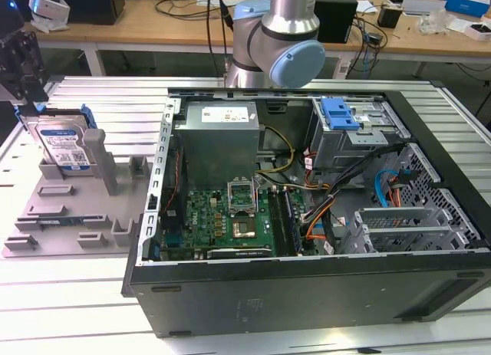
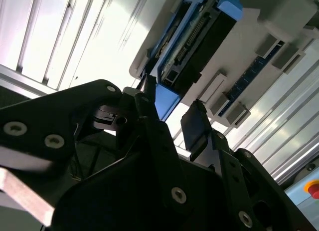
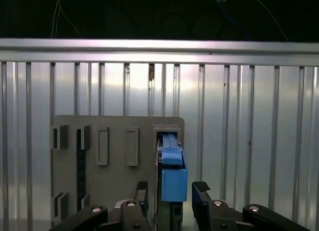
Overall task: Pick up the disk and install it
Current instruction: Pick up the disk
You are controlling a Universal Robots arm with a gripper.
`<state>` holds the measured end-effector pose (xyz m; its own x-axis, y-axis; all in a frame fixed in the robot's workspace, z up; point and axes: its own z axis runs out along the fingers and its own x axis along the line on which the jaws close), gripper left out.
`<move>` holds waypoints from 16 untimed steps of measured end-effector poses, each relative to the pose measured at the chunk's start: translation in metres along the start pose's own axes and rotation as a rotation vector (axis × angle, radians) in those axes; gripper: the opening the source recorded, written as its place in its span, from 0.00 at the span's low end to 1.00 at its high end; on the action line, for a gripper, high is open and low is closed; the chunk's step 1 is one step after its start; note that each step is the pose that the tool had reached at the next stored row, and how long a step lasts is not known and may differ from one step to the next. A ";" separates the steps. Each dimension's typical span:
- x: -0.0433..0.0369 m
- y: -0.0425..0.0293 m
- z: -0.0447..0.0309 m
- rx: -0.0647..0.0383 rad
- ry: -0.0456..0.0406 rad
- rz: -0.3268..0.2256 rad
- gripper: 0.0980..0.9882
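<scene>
Fingers (image 3: 201, 195) apart, clamped on nothing. Straddle the blue end of the disk (image 1: 64, 144), one on each side, with a slim gap visible at both flanks in the first wrist view. Puts the gripper (image 3: 171, 185) directly over the disk's upper edge, at the far corner of the grey holder tray (image 1: 54, 217), toward the exterior view's left.

Step in hand, as judged: the pick-up, at alignment just ahead of the grasp. No lift evident; sits fully seated in its slot. Install not begun. Beside the tray on the worktop (image 1: 77, 324), the open computer case (image 1: 307, 301), with a drive cage (image 1: 368, 144) at its far corner under a blue latch (image 1: 337, 113).

Calls, in all likelihood, for a square, centred closure on the blue carrier flanks rather than on bare metal. Then calls for a straight pull along the slot, given how closely the tray walls hug the lower edge. Risks a jam or a dragged tray if pulled at an angle.

Condition of the disk: presents as a flat silver slab stood on edge, with a white-and-blue label on the broad face seen in the exterior view. Framed by a bright blue plastic carrier, bulkiest at the end between the fingers. Shows a row of connector contacts along one narrow end in the second wrist view. Looks rigid and smooth-sided; no damage discernible.
</scene>
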<state>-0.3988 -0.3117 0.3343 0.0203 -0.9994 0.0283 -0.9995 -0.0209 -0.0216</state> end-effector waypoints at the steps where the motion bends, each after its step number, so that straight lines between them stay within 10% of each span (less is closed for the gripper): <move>1: 0.0000 0.0000 0.0008 0.000 0.0000 0.000 0.43; 16: -0.0036 0.0026 0.0077 -0.001 -0.0004 0.000 0.43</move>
<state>-0.4013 -0.3084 0.3265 0.0205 -0.9994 0.0279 -0.9996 -0.0210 -0.0203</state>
